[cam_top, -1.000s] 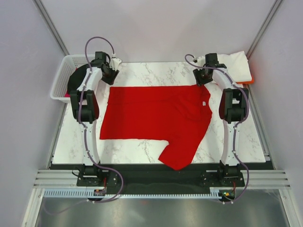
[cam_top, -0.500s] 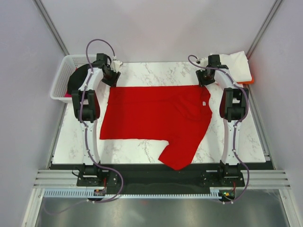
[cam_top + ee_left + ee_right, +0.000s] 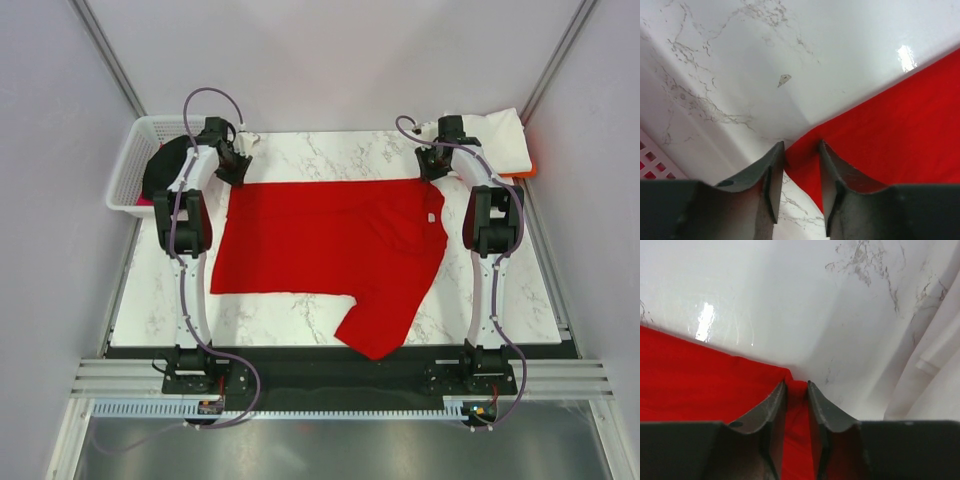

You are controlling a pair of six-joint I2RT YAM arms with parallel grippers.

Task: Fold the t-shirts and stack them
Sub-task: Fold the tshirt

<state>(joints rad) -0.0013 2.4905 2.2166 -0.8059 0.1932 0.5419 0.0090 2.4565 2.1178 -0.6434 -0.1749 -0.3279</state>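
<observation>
Top external view: the red t-shirt (image 3: pixel 330 250) lies spread flat across the middle of the marble table (image 3: pixel 330 155), one sleeve trailing toward the lower centre of the frame. Both arms reach to its far edge, the left gripper (image 3: pixel 233 166) at the upper-left corner and the right gripper (image 3: pixel 432 166) at the upper-right one.

On the left wrist camera, my left gripper (image 3: pixel 801 150) stands partly open, and the shirt's corner (image 3: pixel 880 130) pokes into the gap and fills it from finger to finger, but nothing is gripped there. On the right wrist camera, the right gripper (image 3: pixel 796 387) is much narrower, with a small ridge of red cloth (image 3: pixel 705 375) between the tips. I can't tell whether it is actually pinching.

I read this as the start of the first fold. Next, I'd say, both grippers need a firm hold on the corners. A white t-shirt (image 3: pixel 495 135) waits at the upper right.
</observation>
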